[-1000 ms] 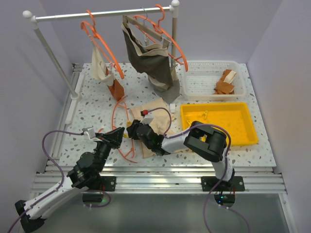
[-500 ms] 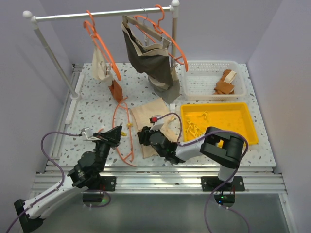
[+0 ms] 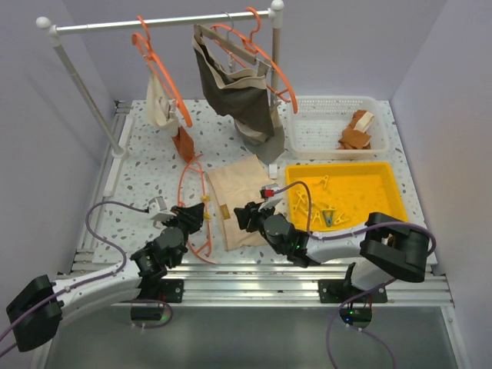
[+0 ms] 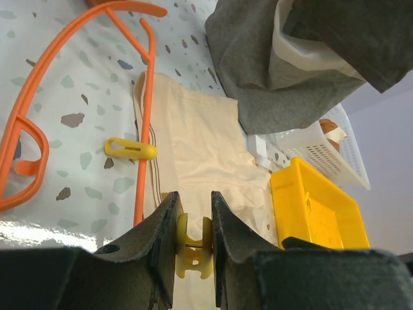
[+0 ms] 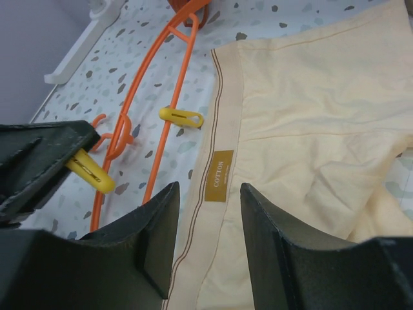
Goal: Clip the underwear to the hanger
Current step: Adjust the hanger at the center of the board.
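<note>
The cream underwear lies flat on the table, its waistband and brown label to the left. An orange hanger lies on the table just left of it, its bar along the waistband. A yellow clip is attached to the bar and shows in both wrist views. My left gripper is shut on another yellow clip near the hanger's near end. My right gripper is open and empty, low over the waistband.
A clothes rail at the back holds more orange hangers, a dark grey garment and small cloths. A yellow tray with clips stands at the right, and a white basket with orange cloths behind it.
My right gripper has drawn back to the right and nearer, leaving the underwear spread flat. My left gripper has shifted slightly right with its clip.
</note>
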